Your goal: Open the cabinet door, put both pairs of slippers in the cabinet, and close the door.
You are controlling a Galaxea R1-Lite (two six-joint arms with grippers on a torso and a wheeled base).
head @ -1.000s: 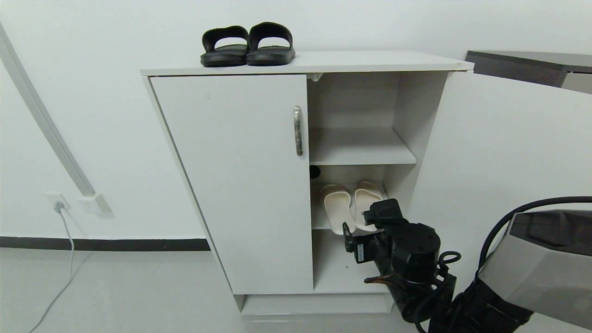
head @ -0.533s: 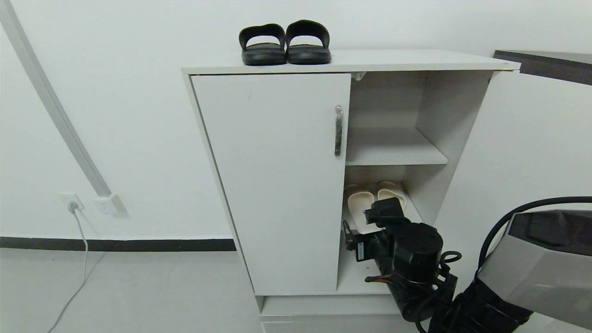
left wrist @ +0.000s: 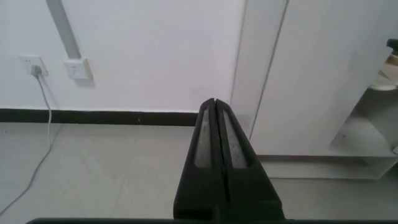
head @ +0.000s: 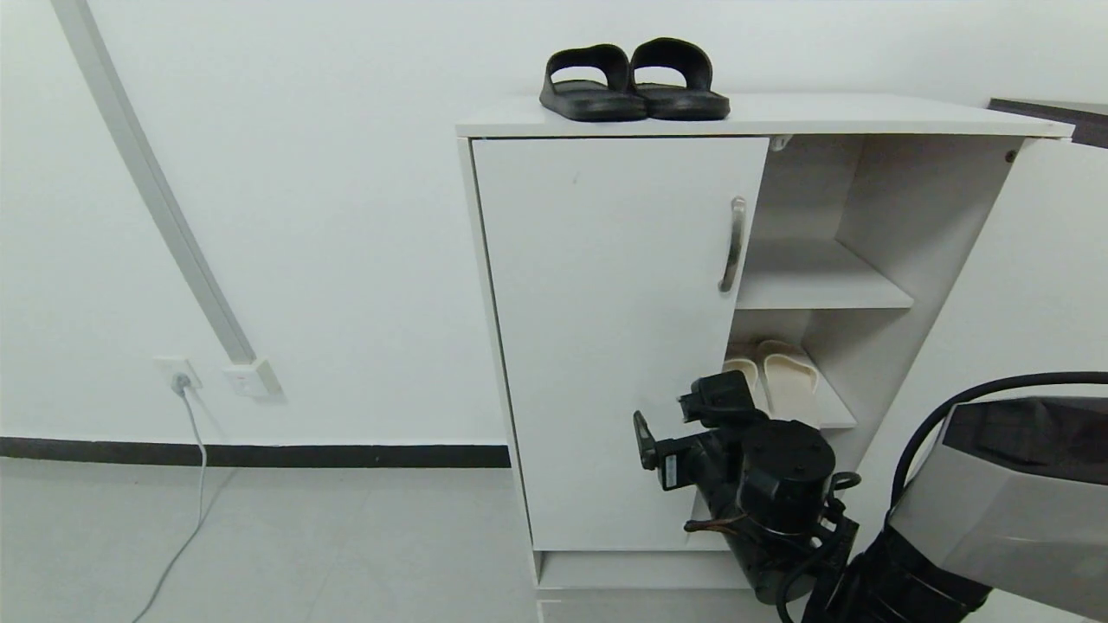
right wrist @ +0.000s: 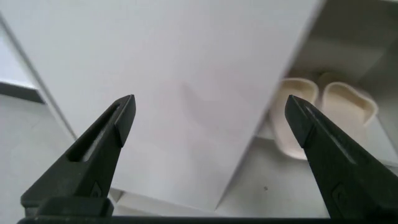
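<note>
right gripper open | left gripper squeezed shut | black slippers upper middle | white slippers inside cabinet

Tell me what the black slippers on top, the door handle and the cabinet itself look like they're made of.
Black slippers: probably moulded foam or rubber, matte, one-piece with thick soles.
Handle: looks like brushed metal, silvery with a soft sheen.
Cabinet: likely laminated board, smooth flat white panels with square edges; the core can't be seen.
</note>
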